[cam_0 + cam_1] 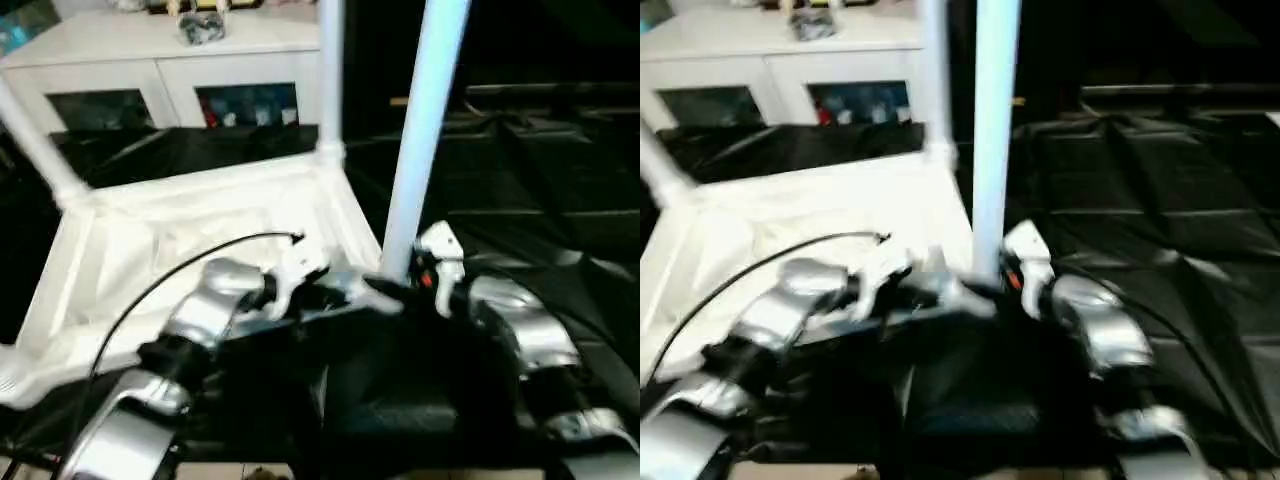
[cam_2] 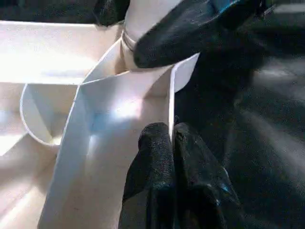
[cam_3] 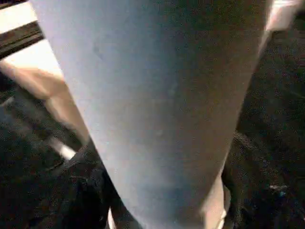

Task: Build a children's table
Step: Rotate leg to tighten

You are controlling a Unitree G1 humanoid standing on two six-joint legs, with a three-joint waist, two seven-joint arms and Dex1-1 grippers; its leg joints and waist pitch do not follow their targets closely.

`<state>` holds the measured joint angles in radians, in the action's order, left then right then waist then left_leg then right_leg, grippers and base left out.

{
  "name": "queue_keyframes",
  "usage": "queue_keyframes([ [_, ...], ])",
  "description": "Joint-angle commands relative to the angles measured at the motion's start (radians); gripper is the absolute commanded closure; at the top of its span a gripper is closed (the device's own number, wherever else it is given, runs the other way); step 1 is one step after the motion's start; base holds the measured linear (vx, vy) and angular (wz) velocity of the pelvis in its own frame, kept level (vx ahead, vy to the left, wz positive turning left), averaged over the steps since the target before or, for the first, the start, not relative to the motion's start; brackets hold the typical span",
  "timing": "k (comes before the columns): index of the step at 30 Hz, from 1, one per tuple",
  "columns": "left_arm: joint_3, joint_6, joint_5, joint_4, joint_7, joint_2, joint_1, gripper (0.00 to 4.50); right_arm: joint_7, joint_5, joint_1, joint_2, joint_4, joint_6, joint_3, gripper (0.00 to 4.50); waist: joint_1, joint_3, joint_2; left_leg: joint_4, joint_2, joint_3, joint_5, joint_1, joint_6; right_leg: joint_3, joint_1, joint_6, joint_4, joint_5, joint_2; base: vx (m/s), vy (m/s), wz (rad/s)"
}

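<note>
No writing can be read on any part. The left gripper (image 2: pixel 170 143) is clenched on the tabletop (image 1: pixel 150 250) wall, near 5 o'clock. The right gripper (image 1: pixel 415 275) grasps the upright leg (image 1: pixel 425 130).

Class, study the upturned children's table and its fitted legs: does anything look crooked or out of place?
Yes. The far-left leg leans outward from its corner socket, while the far-right leg and the near-right leg rise almost straight from the tabletop. Whether it is only loosely seated cannot be judged. Nothing looks broken.
</note>
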<state>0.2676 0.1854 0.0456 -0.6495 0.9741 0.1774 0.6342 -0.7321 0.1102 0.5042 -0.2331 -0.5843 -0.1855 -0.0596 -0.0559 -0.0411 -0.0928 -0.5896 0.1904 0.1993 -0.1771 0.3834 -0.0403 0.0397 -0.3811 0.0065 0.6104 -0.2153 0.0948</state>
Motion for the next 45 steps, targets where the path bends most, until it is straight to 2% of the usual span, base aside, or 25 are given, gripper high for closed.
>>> queue_keyframes([
  [1,0.010,0.015,-0.003,-0.004,-0.085,-0.082,0.052,4.50,0.127,-0.045,0.000,0.073,-0.085,-0.042,-0.039,1.87,0.009,0.049,0.010,0.084,0.033,-0.027,-0.337,-0.025,-0.025,-0.025,0.021,-0.199,-0.094,-0.319,0.050,0.000,0.000,0.00],
  [2,0.010,0.016,-0.002,-0.006,-0.089,-0.084,0.053,4.50,0.135,-0.046,0.001,0.076,-0.088,-0.043,-0.037,1.87,0.009,0.050,0.011,0.084,0.033,-0.027,-0.332,-0.026,-0.024,-0.026,0.021,-0.197,-0.096,-0.312,0.049,0.000,0.000,0.00],
  [3,0.002,0.022,0.011,-0.026,-0.150,-0.114,0.066,4.50,0.243,-0.060,0.024,0.120,-0.132,-0.047,-0.017,1.87,0.013,0.048,0.005,0.084,0.032,-0.026,-0.340,-0.025,-0.024,-0.026,0.018,-0.196,-0.097,-0.304,0.047,0.000,0.000,0.00],
  [4,0.001,0.023,0.014,-0.034,-0.169,-0.128,0.072,4.50,0.295,-0.067,0.038,0.141,-0.157,-0.048,-0.007,1.87,0.017,0.050,0.003,0.085,0.030,-0.029,-0.333,-0.021,-0.027,-0.025,0.022,-0.198,-0.093,-0.289,0.048,0.000,0.000,0.00],
  [5,0.000,0.024,0.016,-0.039,-0.179,-0.135,0.074,4.50,0.326,-0.071,0.046,0.154,-0.173,-0.048,0.000,1.87,0.022,0.050,0.005,0.084,0.030,-0.028,-0.339,-0.023,-0.024,-0.025,0.019,-0.198,-0.095,-0.284,0.047,0.000,0.000,0.00],
  [8,0.020,0.004,0.028,-0.037,-0.161,-0.140,0.071,4.50,0.333,-0.109,0.066,0.172,-0.206,-0.007,-0.039,1.87,0.026,0.053,0.003,0.083,0.030,-0.029,-0.330,-0.018,-0.012,-0.023,0.023,-0.205,-0.094,-0.254,0.048,0.000,0.000,0.00],
  [9,0.028,-0.003,0.026,-0.028,-0.137,-0.133,0.063,4.50,0.308,-0.111,0.063,0.170,-0.196,0.020,-0.050,1.87,0.025,0.054,0.006,0.081,0.030,-0.027,-0.314,-0.016,0.003,-0.024,0.025,-0.210,-0.092,-0.217,0.048,0.000,0.000,0.00],
  [10,0.028,-0.003,0.026,-0.028,-0.137,-0.133,0.063,4.50,0.308,-0.111,0.063,0.170,-0.196,0.020,-0.050,1.52,0.025,0.054,0.006,0.081,0.030,-0.027,-0.314,-0.016,0.003,-0.024,0.025,-0.210,-0.092,-0.217,0.048,0.000,0.000,0.00],
  [11,0.034,-0.011,0.022,-0.016,-0.110,-0.123,0.053,4.50,0.272,-0.087,0.060,0.171,-0.184,0.022,-0.040,1.31,0.024,0.056,0.006,0.078,0.029,-0.026,-0.283,-0.014,0.023,-0.023,0.029,-0.219,-0.088,-0.179,0.048,0.000,0.000,0.00],
  [14,0.044,-0.024,0.018,-0.003,-0.072,-0.109,0.042,4.50,0.233,-0.072,0.058,0.165,-0.172,0.022,-0.037,1.14,0.023,0.059,0.004,0.076,0.031,-0.025,-0.255,-0.012,0.038,-0.022,0.031,-0.230,-0.084,-0.142,0.048,0.000,0.000,0.00],
  [16,0.050,-0.027,0.013,0.012,-0.035,-0.098,0.031,4.50,0.199,-0.073,0.055,0.153,-0.163,0.036,-0.046,0.83,0.023,0.060,0.004,0.076,0.033,-0.025,-0.239,-0.010,0.047,-0.020,0.034,-0.241,-0.078,-0.105,0.047,0.000,0.000,0.00],
  [18,0.059,-0.035,0.002,0.032,0.014,-0.076,0.016,4.50,0.133,-0.075,0.050,0.123,-0.152,0.062,-0.058,0.77,0.023,0.063,0.004,0.073,0.033,-0.024,-0.224,-0.011,0.056,-0.019,0.035,-0.251,-0.076,-0.071,0.047,0.000,0.000,0.00],
  [22,0.068,-0.045,-0.018,0.062,0.112,-0.032,-0.005,4.50,-0.011,-0.069,0.032,0.051,-0.112,0.094,-0.076,0.33,0.015,0.067,0.004,0.064,0.035,-0.020,-0.169,-0.011,0.096,-0.016,0.041,-0.273,-0.068,0.022,0.046,0.000,0.000,0.00],
  [26,0.078,-0.066,-0.041,0.095,0.228,0.021,-0.021,4.50,-0.172,-0.062,0.000,-0.038,-0.036,0.103,-0.104,0.03,0.009,0.064,0.003,0.064,0.038,-0.019,-0.173,-0.011,0.113,-0.016,0.039,-0.282,-0.068,0.014,0.047,0.000,0.000,0.00],
  [29,0.083,-0.078,-0.047,0.105,0.296,0.063,-0.025,4.50,-0.342,-0.026,-0.032,-0.119,0.035,0.090,-0.128,0.03,0.005,0.060,0.001,0.068,0.040,-0.018,-0.209,-0.016,0.100,-0.017,0.034,-0.282,-0.072,-0.048,0.045,0.000,0.000,0.00],
  [30,0.084,-0.078,-0.049,0.108,0.313,0.073,-0.027,4.50,-0.376,-0.021,-0.038,-0.136,0.047,0.087,-0.134,0.03,0.000,0.059,0.004,0.069,0.041,-0.018,-0.225,-0.017,0.094,-0.018,0.036,-0.275,-0.075,-0.080,0.045,0.000,0.000,0.00],
  [31,0.086,-0.078,-0.051,0.110,0.323,0.078,-0.027,4.50,-0.392,-0.019,-0.040,-0.145,0.052,0.086,-0.137,0.03,-0.004,0.058,0.001,0.070,0.042,-0.017,-0.234,-0.019,0.088,-0.020,0.033,-0.275,-0.076,-0.095,0.046,0.000,0.000,0.00],
  [32,0.086,-0.076,-0.053,0.115,0.335,0.084,-0.029,4.50,-0.410,-0.015,-0.044,-0.154,0.061,0.080,-0.140,0.19,-0.005,0.058,0.000,0.071,0.043,-0.017,-0.238,-0.019,0.084,-0.021,0.032,-0.274,-0.076,-0.100,0.046,0.000,0.000,0.00],
  [35,0.088,-0.070,-0.065,0.130,0.364,0.100,-0.035,4.50,-0.450,0.003,-0.051,-0.172,0.086,0.067,-0.144,0.40,-0.005,0.059,0.002,0.072,0.042,-0.019,-0.227,-0.017,0.075,-0.021,0.034,-0.272,-0.074,-0.089,0.047,0.000,0.000,0.00],
  [39,0.096,-0.062,-0.075,0.145,0.405,0.120,-0.045,4.50,-0.491,0.015,-0.063,-0.179,0.112,0.054,-0.155,0.79,-0.006,0.064,0.003,0.066,0.040,-0.018,-0.186,-0.015,0.092,-0.019,0.035,-0.279,-0.068,-0.038,0.047,0.000,0.000,0.00],
  [42,0.098,-0.061,-0.078,0.149,0.416,0.124,-0.048,4.50,-0.499,0.020,-0.070,-0.177,0.129,0.047,-0.162,0.91,-0.009,0.066,0.001,0.064,0.042,-0.018,-0.161,-0.016,0.105,-0.018,0.033,-0.284,-0.065,-0.006,0.046,0.000,0.000,0.00],
  [45,0.101,-0.063,-0.076,0.148,0.415,0.121,-0.050,4.50,-0.509,0.021,-0.079,-0.169,0.141,0.038,-0.170,1.17,-0.012,0.064,0.002,0.065,0.041,-0.018,-0.171,-0.016,0.102,-0.018,0.033,-0.283,-0.067,-0.024,0.046,0.000,0.000,0.00],
])
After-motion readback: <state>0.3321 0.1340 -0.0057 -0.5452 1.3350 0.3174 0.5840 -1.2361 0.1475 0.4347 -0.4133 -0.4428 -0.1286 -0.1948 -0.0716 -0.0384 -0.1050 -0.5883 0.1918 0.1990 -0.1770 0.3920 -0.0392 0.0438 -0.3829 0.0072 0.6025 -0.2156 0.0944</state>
